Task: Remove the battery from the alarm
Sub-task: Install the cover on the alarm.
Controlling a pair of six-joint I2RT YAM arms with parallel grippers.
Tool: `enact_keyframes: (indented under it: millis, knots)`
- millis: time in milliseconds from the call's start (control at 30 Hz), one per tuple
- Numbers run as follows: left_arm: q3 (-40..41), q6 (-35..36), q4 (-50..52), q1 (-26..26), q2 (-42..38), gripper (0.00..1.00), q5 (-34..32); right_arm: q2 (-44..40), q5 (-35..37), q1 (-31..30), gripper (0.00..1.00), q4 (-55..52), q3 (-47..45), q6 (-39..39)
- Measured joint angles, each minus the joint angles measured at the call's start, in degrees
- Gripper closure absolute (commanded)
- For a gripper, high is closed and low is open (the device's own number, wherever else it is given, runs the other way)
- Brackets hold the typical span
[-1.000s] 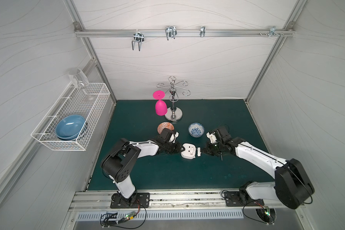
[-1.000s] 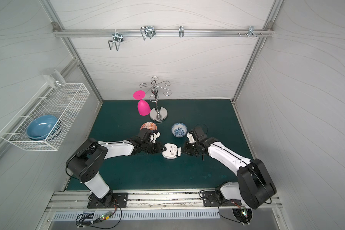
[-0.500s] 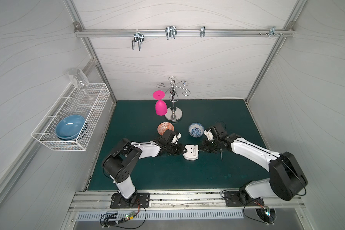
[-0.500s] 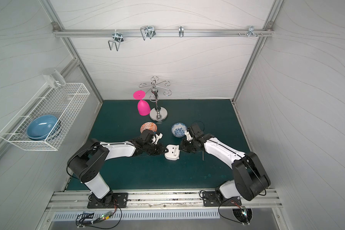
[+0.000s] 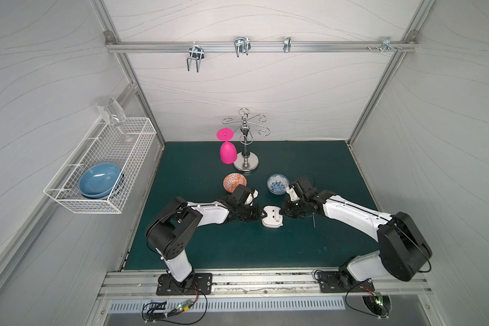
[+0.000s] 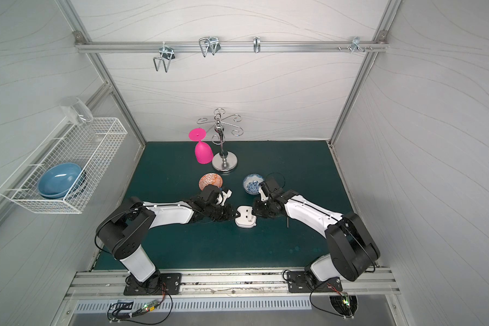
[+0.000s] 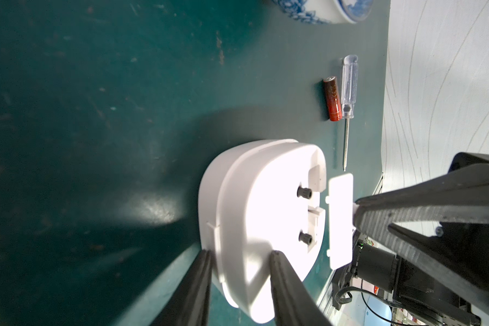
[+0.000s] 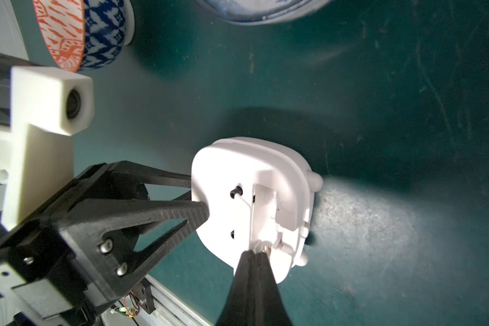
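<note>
Since a second ago the right gripper (image 8: 255, 254) has drawn in against the alarm (image 5: 271, 217), which the left gripper has moved a little to the right. The battery (image 7: 332, 98) is already out. It lies on the green mat (image 5: 237, 248) right alongside the clear handle of the screwdriver (image 7: 349, 84) and apart from the alarm, probably set there to keep it out of the arms' way. The alarm is tilted with its back showing, and its compartment is open and looks empty. The left gripper (image 7: 240, 256) pinches the casing's edge with one finger on each face, seemingly to steady it. The right gripper's jaws are pressed together on the thin edge of the white cover (image 7: 340, 220), held at the compartment's mouth, so refitting looks the likely step. A blue-patterned bowl (image 5: 277, 183) stands nearby.
</note>
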State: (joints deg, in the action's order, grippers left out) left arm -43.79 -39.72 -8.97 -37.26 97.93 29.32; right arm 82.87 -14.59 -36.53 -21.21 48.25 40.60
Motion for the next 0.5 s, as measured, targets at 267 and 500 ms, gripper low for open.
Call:
enact_keyframes:
  millis: [267,500]
  knots:
    - [0.0,-0.2,-0.1,0.0,0.0,0.61,0.0,0.0,1.4,-0.2,0.99,-0.6,-0.5,0.0]
    - [0.2,-0.4,-0.5,0.0,0.0,0.62,0.0,0.0,1.9,-0.3,0.99,-0.6,-1.3,0.0]
